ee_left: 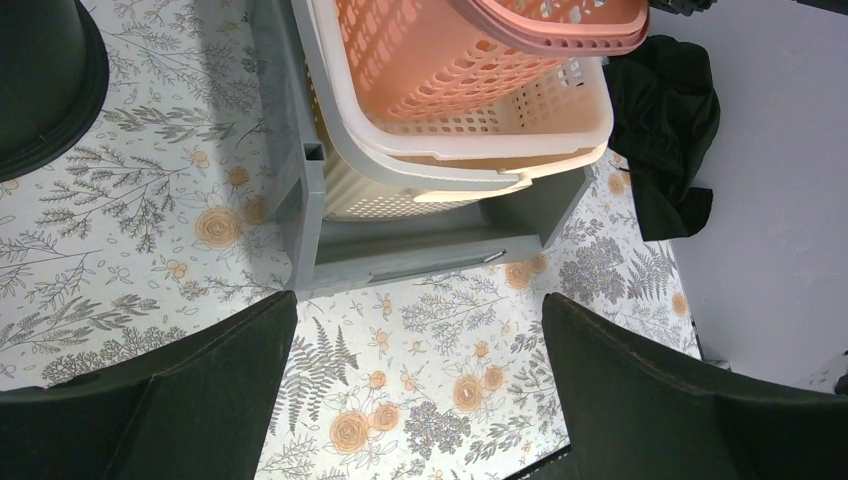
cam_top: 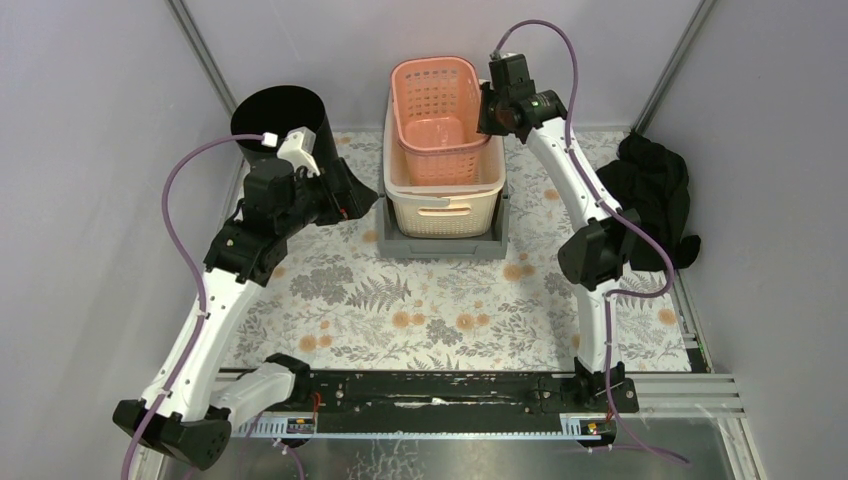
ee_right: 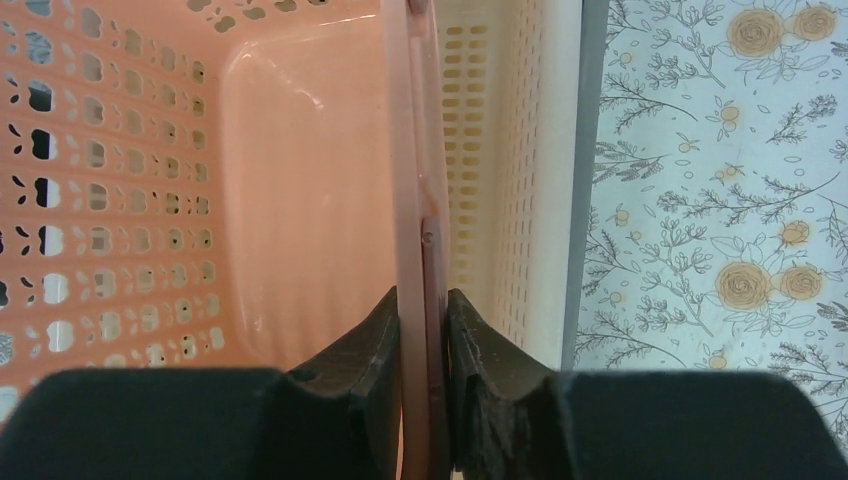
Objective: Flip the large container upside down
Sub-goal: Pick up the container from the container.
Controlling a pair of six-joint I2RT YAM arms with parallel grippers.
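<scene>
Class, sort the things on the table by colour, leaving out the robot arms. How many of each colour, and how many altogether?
Black: 2 (black bucket, black cloth)
Pink: 1 (pink basket)
Cream: 1 (cream basket)
Grey: 1 (grey tray)
Total: 5

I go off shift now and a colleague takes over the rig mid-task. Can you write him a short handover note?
The right gripper is shut on the right rim of the pink basket, with one of its fingers inside the wall and one outside.
The left gripper is open and holds nothing, above the table to the left of the grey tray.
The pink basket sits mouth up, nested in the cream basket, which stands in the grey tray.
Done: the grasp on the rim.
Left: lift the basket out and turn it upside down.
</scene>
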